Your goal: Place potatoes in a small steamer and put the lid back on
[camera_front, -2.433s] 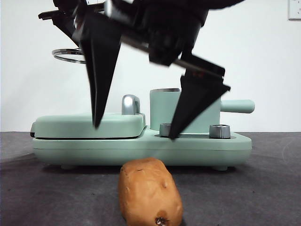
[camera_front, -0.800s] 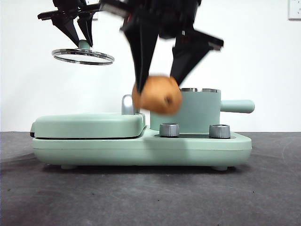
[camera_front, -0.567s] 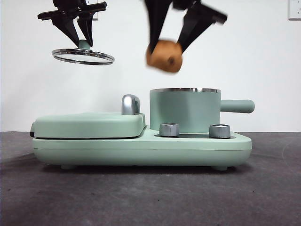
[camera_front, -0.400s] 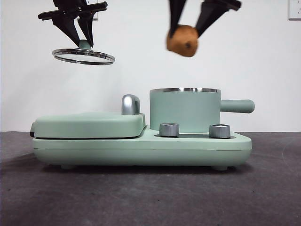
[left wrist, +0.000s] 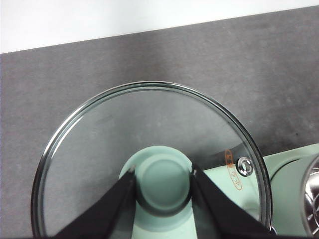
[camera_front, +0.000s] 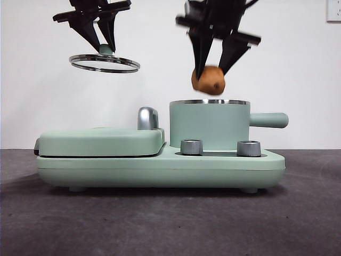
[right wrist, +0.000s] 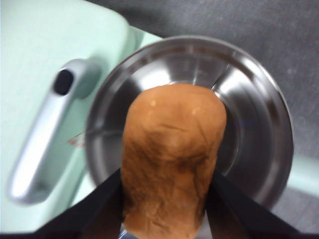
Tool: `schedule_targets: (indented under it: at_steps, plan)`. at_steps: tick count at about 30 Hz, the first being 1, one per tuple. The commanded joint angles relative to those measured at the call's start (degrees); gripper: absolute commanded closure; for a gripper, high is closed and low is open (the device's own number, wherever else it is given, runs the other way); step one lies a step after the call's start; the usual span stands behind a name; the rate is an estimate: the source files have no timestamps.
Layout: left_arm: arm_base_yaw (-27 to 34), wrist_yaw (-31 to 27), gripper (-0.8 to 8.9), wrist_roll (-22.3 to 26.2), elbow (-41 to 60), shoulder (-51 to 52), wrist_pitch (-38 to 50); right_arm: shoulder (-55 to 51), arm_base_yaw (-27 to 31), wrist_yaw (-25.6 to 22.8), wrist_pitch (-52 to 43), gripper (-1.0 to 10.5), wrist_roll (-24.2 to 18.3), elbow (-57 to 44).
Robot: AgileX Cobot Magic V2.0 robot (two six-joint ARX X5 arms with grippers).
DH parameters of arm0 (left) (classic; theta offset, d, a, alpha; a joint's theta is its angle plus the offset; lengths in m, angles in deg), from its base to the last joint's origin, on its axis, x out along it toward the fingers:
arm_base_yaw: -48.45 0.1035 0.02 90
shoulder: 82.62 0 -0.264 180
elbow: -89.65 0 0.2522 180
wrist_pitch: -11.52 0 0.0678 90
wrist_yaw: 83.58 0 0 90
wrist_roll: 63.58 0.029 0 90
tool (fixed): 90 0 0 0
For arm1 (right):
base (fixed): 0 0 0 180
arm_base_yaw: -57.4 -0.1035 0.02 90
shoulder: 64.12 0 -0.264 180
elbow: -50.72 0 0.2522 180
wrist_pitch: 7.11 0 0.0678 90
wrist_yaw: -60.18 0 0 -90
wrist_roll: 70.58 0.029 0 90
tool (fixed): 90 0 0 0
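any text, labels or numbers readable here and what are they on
Small orange oval print on the glass lid, near its steam vent: too small and blurred to read.
Nothing legible on the steamer, the two steel knobs, the potato or the white wall plate at the top corner.

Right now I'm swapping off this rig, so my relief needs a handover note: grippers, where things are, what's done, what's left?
Right gripper: shut on the oblong orange-brown potato, held just above the open mouth of the small mint-green cylindrical steamer pot.
Left gripper: shut on the knob of the round glass lid with the steel rim, held high over the flat mint-green grill cover.
Done: lid off, potato picked up and brought over the pot.
Left: lower and release the potato into the pot, then set the lid back on.
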Motion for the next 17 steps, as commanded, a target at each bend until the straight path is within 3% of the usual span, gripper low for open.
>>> schedule_targets:
  at_steps: [1,13,17]
  plan:
    - [-0.39,0.09,8.05,-0.48,-2.47,0.17,1.40,3.39,-0.22,-1.22,0.07,8.2,-2.01,2.69]
    - [-1.73,0.09,8.05,-0.50,-2.45,0.17,1.09,7.65,0.17,-1.31,0.39,8.1,-2.62,2.86]
    - [-2.12,0.09,8.05,-0.52,-2.45,0.17,1.05,7.67,0.39,-1.31,1.44,6.7,-2.86,2.82]
